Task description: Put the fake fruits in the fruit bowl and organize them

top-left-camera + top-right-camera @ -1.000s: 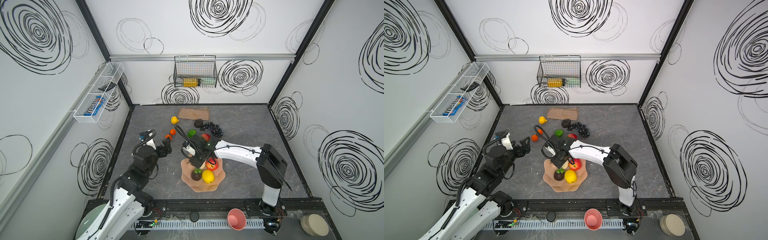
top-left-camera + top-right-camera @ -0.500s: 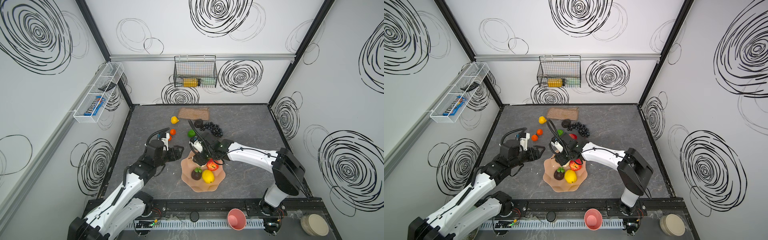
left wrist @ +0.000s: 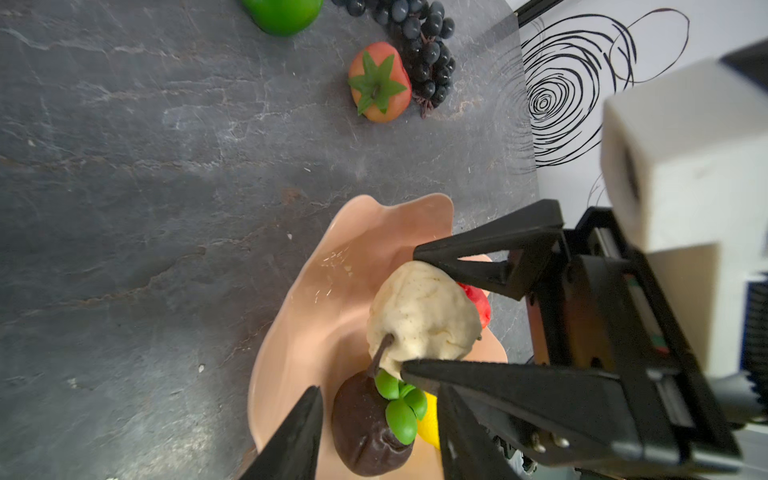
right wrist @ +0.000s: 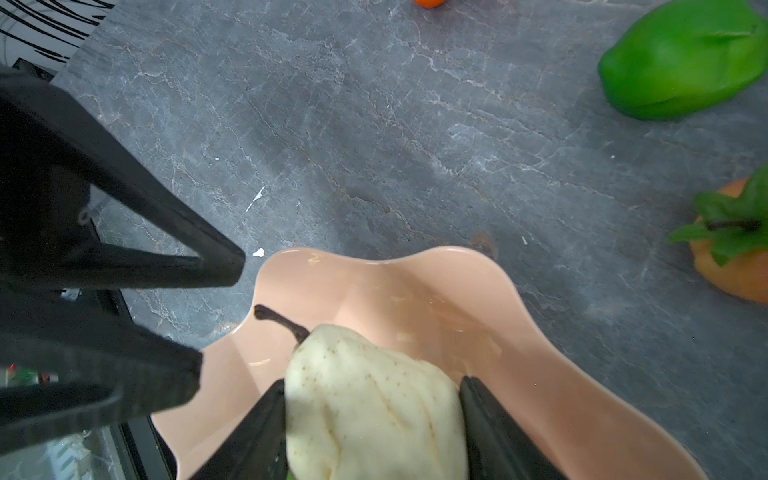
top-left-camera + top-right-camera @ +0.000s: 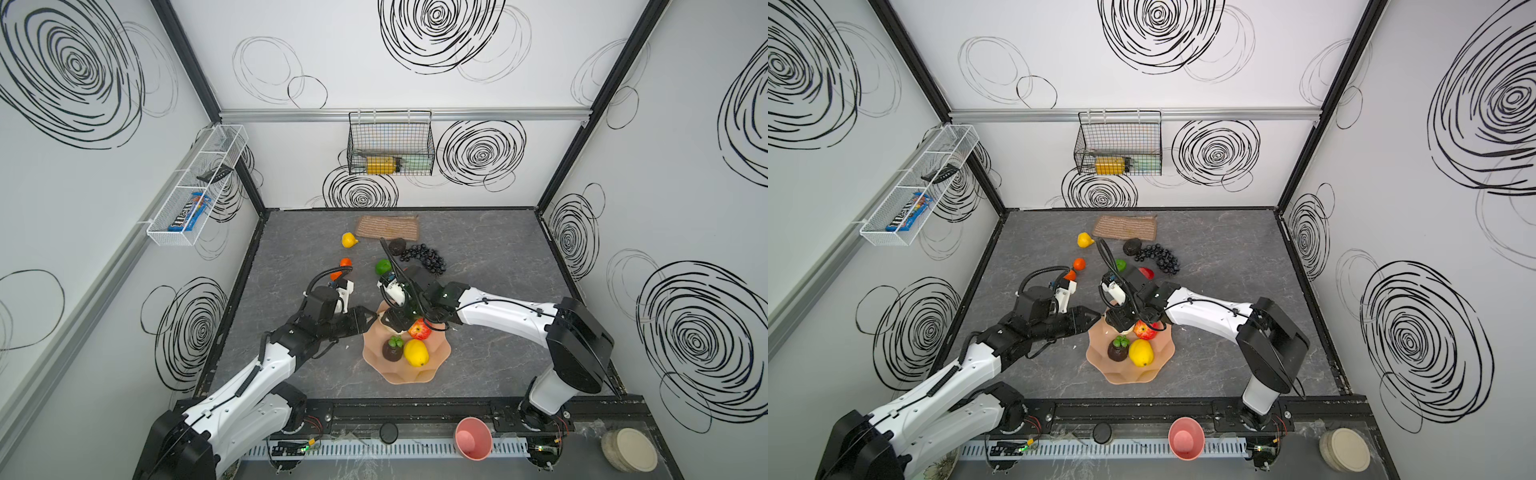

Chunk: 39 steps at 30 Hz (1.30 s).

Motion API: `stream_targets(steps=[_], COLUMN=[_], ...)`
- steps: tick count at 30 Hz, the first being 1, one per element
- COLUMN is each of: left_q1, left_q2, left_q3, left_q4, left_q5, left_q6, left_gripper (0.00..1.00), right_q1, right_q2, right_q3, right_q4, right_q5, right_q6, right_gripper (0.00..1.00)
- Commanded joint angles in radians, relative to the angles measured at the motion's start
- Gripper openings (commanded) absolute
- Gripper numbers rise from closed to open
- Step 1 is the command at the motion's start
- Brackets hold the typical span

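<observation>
Three fruits, apple (image 5: 419,329), lemon (image 5: 416,353) and mangosteen (image 5: 392,350), are lying in the fruit bowl (image 5: 399,376) under the right gripper (image 4: 372,384), which is clamping the pear (image 4: 365,419) over it. The left gripper (image 4: 220,320) is hovering alongside, jaws apart, empty. Seven fruits are waiting farther out.

**A:** ok, what's actually different vs a second ago?

**B:** mostly the left gripper (image 5: 372,320). It was hanging back just this side of the oranges (image 5: 345,262). Now that arm's stretched way out and its tips sit right at the left rim of the fruit bowl (image 5: 399,376).

**A:** right side?

**B:** the right arm (image 5: 498,309) has its elbow swung further out to the right.
</observation>
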<state>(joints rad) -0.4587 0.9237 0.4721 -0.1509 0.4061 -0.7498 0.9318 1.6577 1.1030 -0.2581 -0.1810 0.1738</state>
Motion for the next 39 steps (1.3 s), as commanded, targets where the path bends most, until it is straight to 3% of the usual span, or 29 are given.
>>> stream_targets(steps=[1,22,39], left_q1=[-0.011,-0.012,-0.016], left_q2=[0.015,0.068,0.088], left_q3=[-0.014,-0.038,-0.038], left_q4=[0.103,0.167,0.191], left_q5=[0.022,0.009,0.028], left_q6=[-0.043,-0.051,-0.046], left_gripper=[0.46,0.29,0.09], right_q1=[-0.001,-0.001,0.002], right_q2=[-0.023,-0.044,-0.043], right_q3=[-0.013,-0.043,-0.05], right_q4=[0.023,0.049,0.06], right_q5=[-0.02,-0.02,-0.016], right_q6=[0.001,0.01,0.018], right_gripper=[0.64,0.64,0.64])
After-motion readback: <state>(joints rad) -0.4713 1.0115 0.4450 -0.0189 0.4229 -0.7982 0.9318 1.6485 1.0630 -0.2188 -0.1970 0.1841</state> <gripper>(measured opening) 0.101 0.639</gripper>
